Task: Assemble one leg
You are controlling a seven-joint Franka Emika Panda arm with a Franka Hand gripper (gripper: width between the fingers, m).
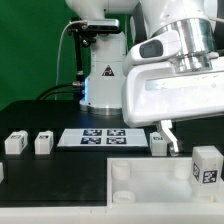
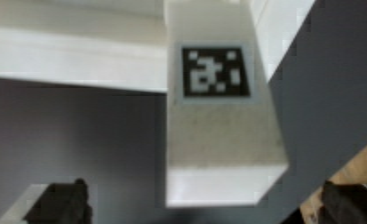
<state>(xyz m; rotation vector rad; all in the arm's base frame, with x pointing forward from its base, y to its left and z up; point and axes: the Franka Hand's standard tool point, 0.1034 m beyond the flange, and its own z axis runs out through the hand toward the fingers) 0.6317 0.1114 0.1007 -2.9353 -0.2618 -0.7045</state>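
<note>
Several small white legs stand on the dark table in the exterior view: two at the left (image 1: 15,143) (image 1: 43,143) and one right of the marker board (image 1: 158,143). Another, with its marker facing the camera, stands in the white tray-like piece at the right (image 1: 207,165). My gripper (image 1: 169,140) is at the top of the leg at the right. In the wrist view a white leg (image 2: 219,130) with a square marker lies in line with my gripper (image 2: 201,207). Its near end lies between the dark fingertips (image 2: 55,205), which stand wide apart and do not touch it. The gripper is open and empty.
The large white tray-like piece (image 1: 150,190) with round corner studs fills the front of the exterior view. The marker board (image 1: 100,137) lies flat behind it. The robot base (image 1: 105,75) stands at the back. A white surface (image 2: 73,50) shows beside the leg in the wrist view.
</note>
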